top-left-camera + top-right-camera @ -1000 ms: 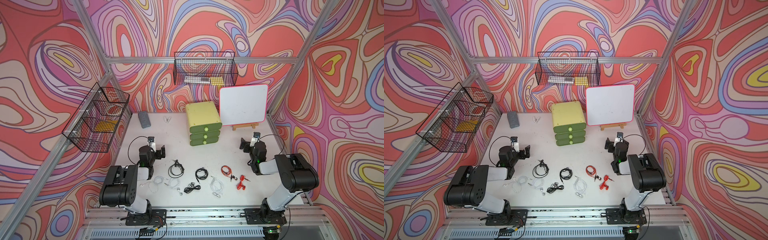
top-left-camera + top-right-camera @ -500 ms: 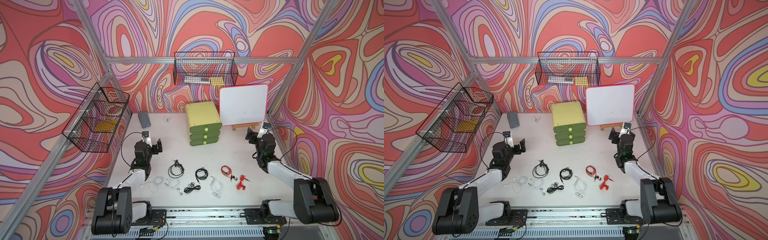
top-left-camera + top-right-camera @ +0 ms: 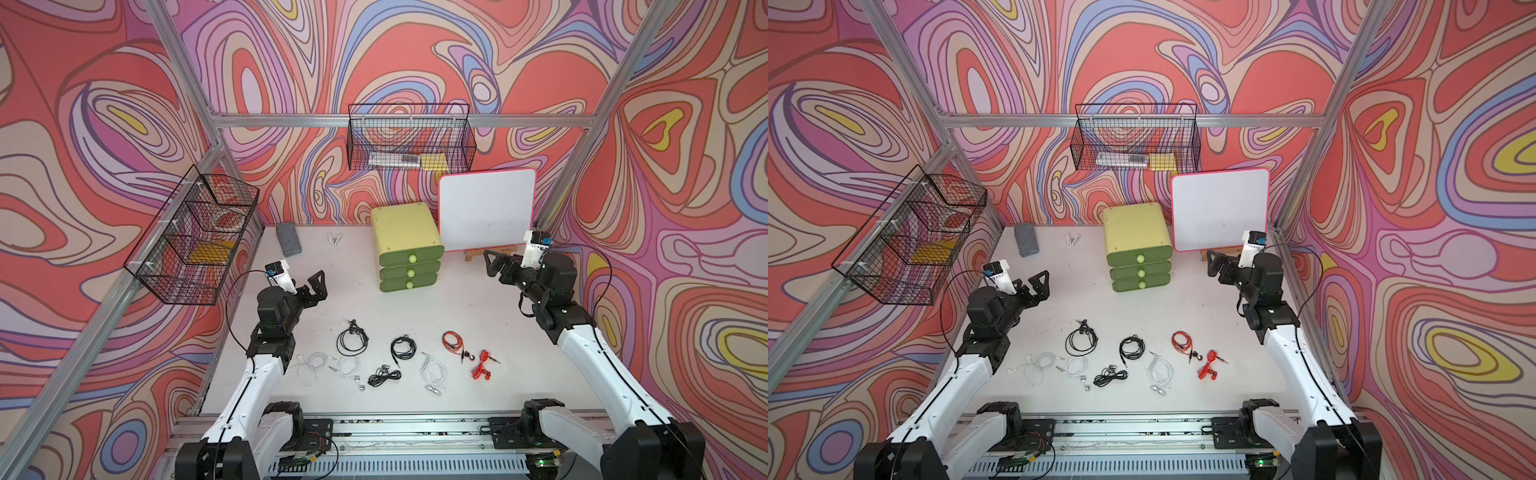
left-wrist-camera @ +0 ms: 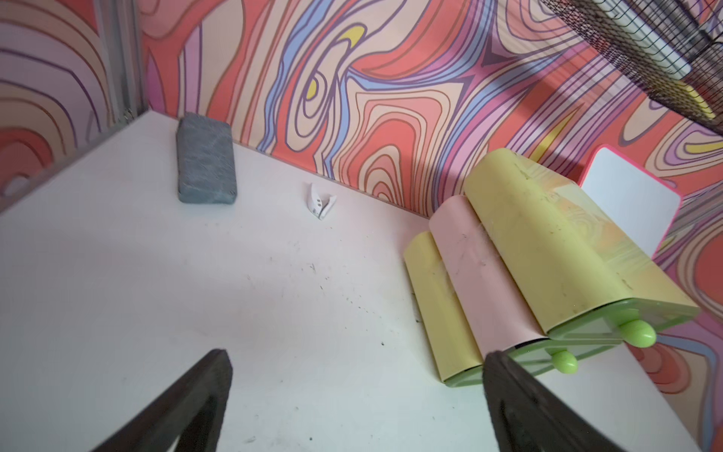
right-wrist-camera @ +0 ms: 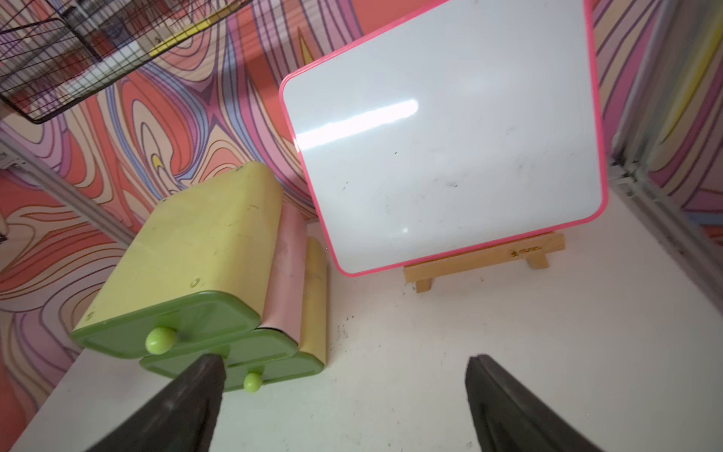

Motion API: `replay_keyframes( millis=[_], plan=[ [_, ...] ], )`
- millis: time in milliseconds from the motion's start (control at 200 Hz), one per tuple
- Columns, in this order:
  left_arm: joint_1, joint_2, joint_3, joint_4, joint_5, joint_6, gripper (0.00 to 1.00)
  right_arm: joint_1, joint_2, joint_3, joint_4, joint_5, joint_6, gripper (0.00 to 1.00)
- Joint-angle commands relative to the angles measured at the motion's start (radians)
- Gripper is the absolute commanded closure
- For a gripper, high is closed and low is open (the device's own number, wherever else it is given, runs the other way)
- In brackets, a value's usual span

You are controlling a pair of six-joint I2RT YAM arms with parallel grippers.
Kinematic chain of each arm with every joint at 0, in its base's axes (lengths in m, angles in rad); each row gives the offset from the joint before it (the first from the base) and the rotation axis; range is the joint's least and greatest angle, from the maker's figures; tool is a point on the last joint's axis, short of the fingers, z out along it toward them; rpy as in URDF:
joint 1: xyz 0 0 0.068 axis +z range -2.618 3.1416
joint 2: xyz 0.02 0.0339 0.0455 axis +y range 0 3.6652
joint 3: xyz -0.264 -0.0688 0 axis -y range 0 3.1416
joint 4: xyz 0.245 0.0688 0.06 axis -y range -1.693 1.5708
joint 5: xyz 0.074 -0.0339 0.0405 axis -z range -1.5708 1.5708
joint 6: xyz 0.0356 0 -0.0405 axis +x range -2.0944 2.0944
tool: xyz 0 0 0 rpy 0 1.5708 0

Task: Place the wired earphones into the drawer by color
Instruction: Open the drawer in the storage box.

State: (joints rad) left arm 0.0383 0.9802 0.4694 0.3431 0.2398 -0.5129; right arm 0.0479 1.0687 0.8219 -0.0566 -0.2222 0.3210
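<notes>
Left gripper (image 3: 316, 283): jaws spread wide with nothing between them; it hangs above the table (image 3: 457, 299) at about 9 o'clock and faces the drawers.
Right gripper (image 3: 491, 264): jaws spread wide and empty; above the table at about 3 o'clock, near the whiteboard's wooden stand.
Earphones (image 3: 403, 347): eight coiled bundles lying loose on the table in a band from 7 to 5 o'clock, all outside the drawers and well apart from both grippers.
Black earphones (image 3: 352, 334): three, around 6 o'clock.
White earphones (image 3: 433, 371): three, two toward 7 o'clock and one between the black and red bundles.
Red earphones (image 3: 453, 341): two at 5 o'clock, near each other.
Drawers (image 3: 405, 245): a stack of three at 12 o'clock, with green fronts and round knobs, all shut.
Whiteboard (image 3: 486, 214): at 1 o'clock, just beside the drawers.
Eraser (image 3: 288, 244): a grey block at 11 o'clock.
Clip (image 3: 335, 238): small and white, between the eraser and the drawers.
</notes>
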Motion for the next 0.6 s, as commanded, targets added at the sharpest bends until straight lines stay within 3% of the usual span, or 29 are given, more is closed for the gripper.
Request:
replay_keyframes(
  millis=[0,160,381,596],
  plan=[
    [0.003,0.073,-0.03,0.079,0.132,-0.177,0.01,0.032,-0.01,0.035,-0.09,-0.117,0.069,0.02],
    [-0.001,0.11,-0.012,0.095,0.274,-0.184,0.01,0.157,-0.017,0.055,-0.117,-0.054,0.093,0.02],
    [-0.128,0.041,-0.077,0.071,0.132,-0.162,0.01,0.345,0.045,0.12,-0.129,0.094,0.137,0.05],
    [-0.173,0.005,-0.115,0.08,0.129,-0.079,0.01,0.48,0.116,0.142,-0.058,0.189,0.192,0.11]
  ],
)
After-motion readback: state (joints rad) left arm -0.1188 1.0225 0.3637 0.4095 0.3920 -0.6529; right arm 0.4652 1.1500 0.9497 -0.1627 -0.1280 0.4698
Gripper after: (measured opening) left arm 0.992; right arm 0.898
